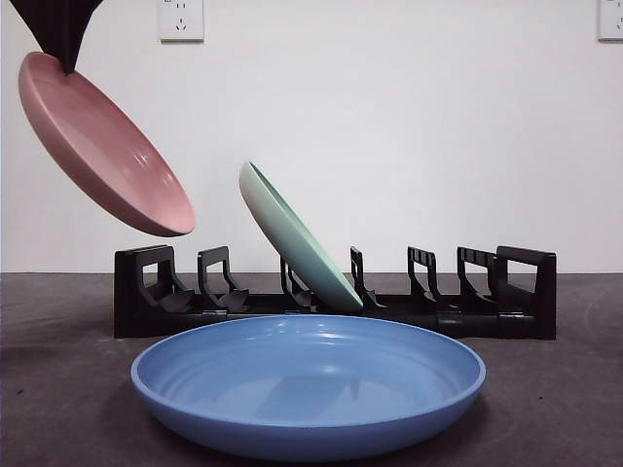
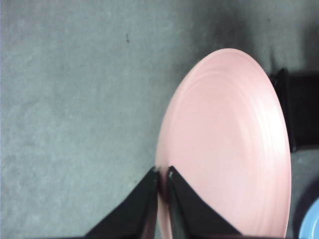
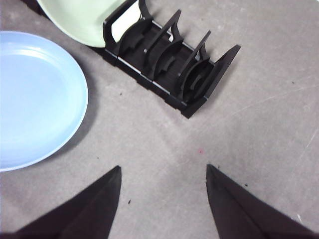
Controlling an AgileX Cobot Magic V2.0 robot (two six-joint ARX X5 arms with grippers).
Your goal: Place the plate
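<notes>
My left gripper is shut on the rim of a pink plate. In the front view the gripper holds the pink plate tilted in the air, above the left end of the black dish rack. A pale green plate leans in a middle slot of the rack. A blue plate lies flat on the table in front of the rack. My right gripper is open and empty above the table, near the rack's right end.
The blue plate and the green plate also show in the right wrist view. The rack has free slots at its left end and right end. A white wall stands behind the grey table.
</notes>
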